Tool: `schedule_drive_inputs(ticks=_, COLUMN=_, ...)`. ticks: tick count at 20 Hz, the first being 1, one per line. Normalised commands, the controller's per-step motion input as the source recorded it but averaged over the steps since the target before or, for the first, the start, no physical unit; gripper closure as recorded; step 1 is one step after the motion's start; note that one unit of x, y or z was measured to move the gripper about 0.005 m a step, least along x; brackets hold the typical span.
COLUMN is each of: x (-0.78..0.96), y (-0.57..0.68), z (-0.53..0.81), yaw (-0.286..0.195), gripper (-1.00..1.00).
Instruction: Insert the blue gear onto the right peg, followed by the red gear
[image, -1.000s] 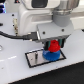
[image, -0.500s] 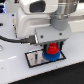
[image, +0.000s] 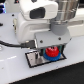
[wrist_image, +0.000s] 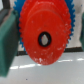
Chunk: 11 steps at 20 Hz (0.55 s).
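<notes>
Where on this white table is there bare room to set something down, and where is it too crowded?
Bare white table lies toward the exterior view's left and near edge, beside the grey plate. It is crowded over the plate's other end: the gripper hangs over the red gear, which is stacked on the blue gear.

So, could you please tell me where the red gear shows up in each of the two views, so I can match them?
Exterior view: the red gear sits low and a little right of centre, under the gripper, over the grey plate.
Wrist view: the red gear fills most of the picture, its dark centre hole facing the camera.
Shared landmark: the blue gear, showing as a rim around the red one.
</notes>
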Motion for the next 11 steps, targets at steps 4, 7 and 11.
schedule_drive_inputs(ticks=4, x=0.0, y=0.12, z=0.69, yaw=0.0, gripper=-1.0)
schedule_drive_inputs(ticks=7, x=0.0, y=0.02, z=0.08, yaw=0.0, gripper=-1.0)
schedule_drive_inputs(ticks=11, x=0.0, y=0.0, z=0.0, yaw=0.0, gripper=-1.0)
